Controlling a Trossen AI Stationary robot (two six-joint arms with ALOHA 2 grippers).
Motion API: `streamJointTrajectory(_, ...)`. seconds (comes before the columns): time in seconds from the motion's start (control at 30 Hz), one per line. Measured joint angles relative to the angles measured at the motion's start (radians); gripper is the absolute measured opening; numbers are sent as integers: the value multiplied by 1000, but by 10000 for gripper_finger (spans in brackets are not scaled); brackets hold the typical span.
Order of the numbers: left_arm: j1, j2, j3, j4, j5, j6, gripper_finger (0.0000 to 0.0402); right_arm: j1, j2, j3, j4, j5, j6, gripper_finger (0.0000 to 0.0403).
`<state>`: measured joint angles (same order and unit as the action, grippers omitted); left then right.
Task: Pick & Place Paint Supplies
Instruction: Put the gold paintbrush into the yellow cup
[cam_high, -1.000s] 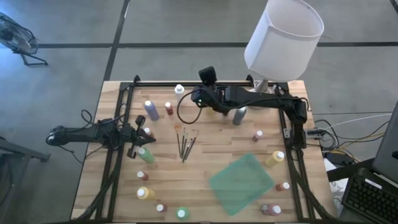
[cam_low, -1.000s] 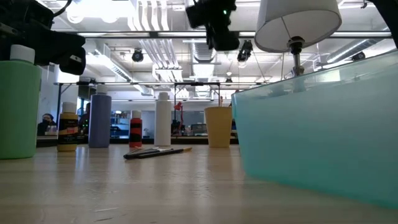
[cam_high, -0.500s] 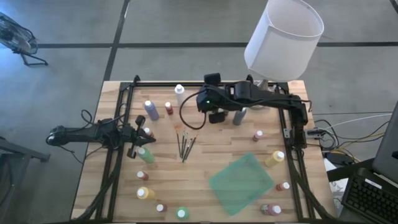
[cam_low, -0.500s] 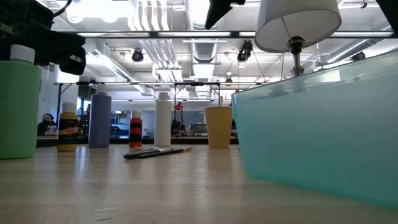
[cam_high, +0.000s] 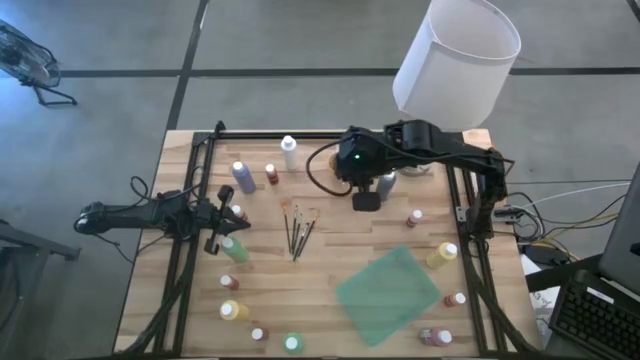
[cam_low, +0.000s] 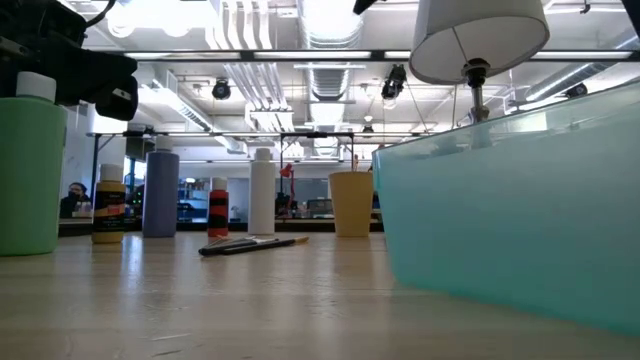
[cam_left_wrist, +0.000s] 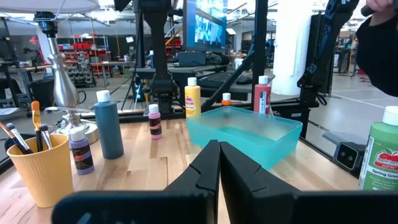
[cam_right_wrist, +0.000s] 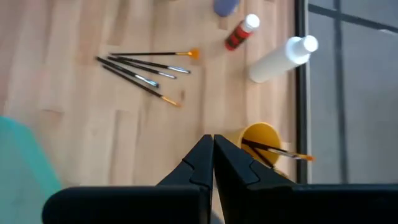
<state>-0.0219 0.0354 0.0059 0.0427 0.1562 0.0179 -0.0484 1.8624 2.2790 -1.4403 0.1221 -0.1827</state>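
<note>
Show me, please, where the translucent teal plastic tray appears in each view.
High view: tray, lower right of centre.
Low view: tray fills the right foreground.
Left wrist view: tray, centre.
Right wrist view: tray, left edge.
Landmark: yellow cup of brushes, hidden from above.

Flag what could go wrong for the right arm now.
The right gripper, shut and empty, hangs high above the yellow cup with brushes sticking out; coming down shut may tip it. The blue bottle and lamp base crowd that cup, so a sideways swing could topple them. The left gripper waits aside.
</note>
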Motion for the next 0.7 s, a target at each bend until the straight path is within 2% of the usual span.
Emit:
streamJointTrajectory(0.17, 0, 0, 0, 0, 0, 0, 14, 8, -37, -12, -7, -51, 20, 8)
streamJointTrajectory(0.33, 0, 0, 0, 0, 0, 0, 14, 17, -86, -49, -7, -52, 45, 8)
streamJointTrajectory(0.5, 0, 0, 0, 0, 0, 0, 14, 20, -162, -128, -5, -52, 92, 8)
streamJointTrajectory(0.7, 0, 0, 0, 0, 0, 0, 14, 25, -288, -287, 38, -51, 134, 8)
